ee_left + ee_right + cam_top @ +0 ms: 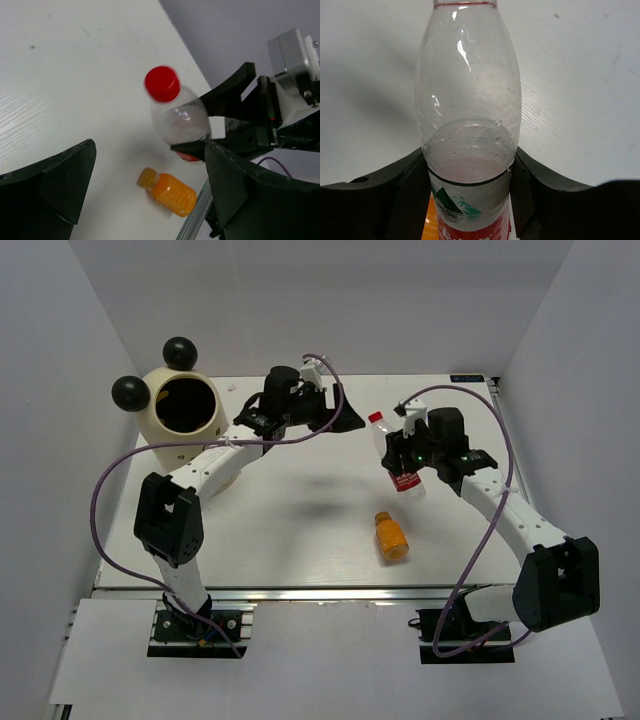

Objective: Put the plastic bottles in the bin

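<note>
**Red-capped bottle held aloft, bin waiting on the far left**

The red-capped bottle (386, 440) is off the tabletop (300, 540), clamped in the right end effector (408, 454). The two fingers squeeze it around the lower body, just above the red label. It is tilted, with the cap pointing toward the far side. Gripping it low leaves the neck and cap free, which I'd guess suits dropping it cap-first into an opening. Through the clear wall the bottle looks empty, so it should be light and a little springy in the grip.

Nearer the arms, an orange bottle (391, 537) lies on its side on the tabletop, untouched and apparently full of orange drink. It looks like the next one to fetch.

The left end effector (330, 408) hovers between the held bottle and the bin, spread wide and carrying nothing. It seems placed to receive the bottle, since the bin is on its side.

The bin (160, 432) stands at the far left corner, well away from both bottles. Its round mouth faces up but is too dark to show what is inside.
</note>
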Motion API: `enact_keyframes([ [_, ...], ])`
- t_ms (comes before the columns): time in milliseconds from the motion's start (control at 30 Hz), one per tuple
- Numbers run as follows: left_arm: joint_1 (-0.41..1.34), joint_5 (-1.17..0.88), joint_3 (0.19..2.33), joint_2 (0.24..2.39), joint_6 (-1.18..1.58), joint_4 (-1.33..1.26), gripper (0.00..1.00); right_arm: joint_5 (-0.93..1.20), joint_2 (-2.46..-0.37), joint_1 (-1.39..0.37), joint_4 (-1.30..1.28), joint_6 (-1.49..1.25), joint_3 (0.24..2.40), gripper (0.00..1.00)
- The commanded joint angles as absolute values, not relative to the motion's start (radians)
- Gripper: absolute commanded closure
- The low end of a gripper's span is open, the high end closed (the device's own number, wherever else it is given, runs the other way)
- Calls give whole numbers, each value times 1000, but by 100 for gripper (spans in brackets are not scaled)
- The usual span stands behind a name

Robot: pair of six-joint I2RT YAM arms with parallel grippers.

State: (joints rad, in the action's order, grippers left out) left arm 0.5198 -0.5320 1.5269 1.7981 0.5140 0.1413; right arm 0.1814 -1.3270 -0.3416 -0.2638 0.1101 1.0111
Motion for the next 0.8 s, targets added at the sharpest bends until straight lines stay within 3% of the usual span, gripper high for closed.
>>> enact_keyframes([
  [0, 557, -537, 1572, 1787, 534, 92, 2, 443, -1316, -342, -241, 164, 1065, 50],
  [333, 626, -440, 1566, 1807, 519, 87, 3, 649, -1302, -344, -184, 112, 1091, 50],
  [367, 627, -425, 1566, 1809, 518, 94, 7, 664, -1296, -344, -173, 107, 1075, 50],
  [400, 627, -405, 1568, 1812, 518, 98, 21, 673, -1284, -344, -148, 100, 1066, 50],
  [500, 627, -396, 1560, 1804, 526, 91, 47, 689, -1272, -344, -126, 80, 1046, 48],
  [533, 627, -400, 1554, 1795, 531, 65, 60, 683, -1272, -344, -127, 78, 1046, 46],
  [600, 627, -432, 1534, 1787, 548, 32, 70, 664, -1273, -344, -129, 65, 1043, 43],
  [667, 627, -439, 1534, 1779, 554, 15, 82, 621, -1272, -344, -127, 52, 1042, 31],
  [700, 627, -428, 1539, 1776, 555, 20, 89, 595, -1272, -344, -126, 38, 1039, 18],
  [733, 627, -416, 1546, 1776, 552, 40, 100, 586, -1266, -344, -106, 28, 1034, 15],
  [767, 627, -399, 1554, 1772, 548, 54, 100, 578, -1255, -342, -97, 23, 1031, 11],
])
